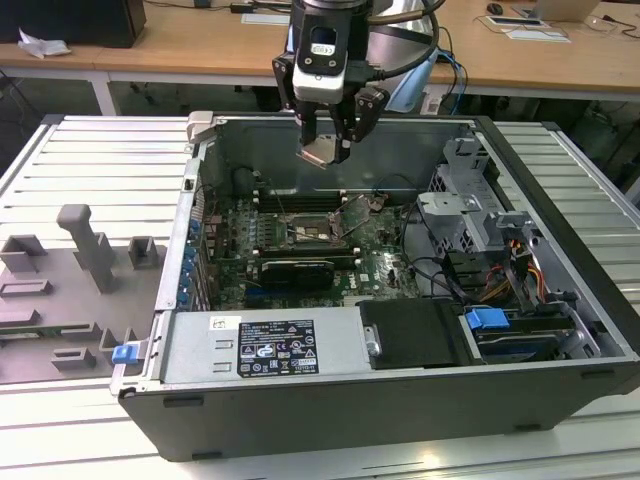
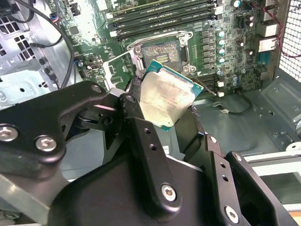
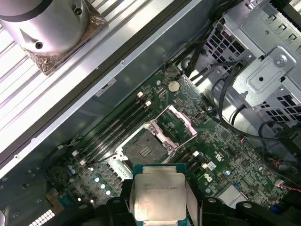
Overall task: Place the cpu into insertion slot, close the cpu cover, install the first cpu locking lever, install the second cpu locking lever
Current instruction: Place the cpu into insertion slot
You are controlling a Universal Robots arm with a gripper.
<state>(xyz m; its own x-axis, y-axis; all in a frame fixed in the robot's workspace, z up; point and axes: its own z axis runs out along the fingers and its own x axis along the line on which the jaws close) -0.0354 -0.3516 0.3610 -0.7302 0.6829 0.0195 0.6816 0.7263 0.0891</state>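
My gripper (image 1: pixel 325 150) hangs above the open computer case, shut on the cpu (image 1: pixel 319 151), a flat square chip with a pale metal face. In both wrist views the cpu (image 2: pixel 165 95) (image 3: pixel 160 194) sits between the black fingers (image 2: pixel 141 127), well above the board and tilted. The insertion slot (image 1: pixel 311 229) (image 2: pixel 162 52) (image 3: pixel 143 148) lies bare on the green motherboard with its dark centre showing. The cpu cover (image 2: pixel 118 69) (image 3: pixel 177 123) (image 1: pixel 360 211) stands swung open beside the slot.
Long black memory slots (image 1: pixel 300 198) run beside the socket and a black graphics card (image 1: pixel 295 270) lies on its near side. A metal drive cage (image 1: pixel 470 215) with cables stands at the exterior view's right. A grey fixture (image 1: pixel 90 250) sits outside the case (image 1: pixel 330 410).
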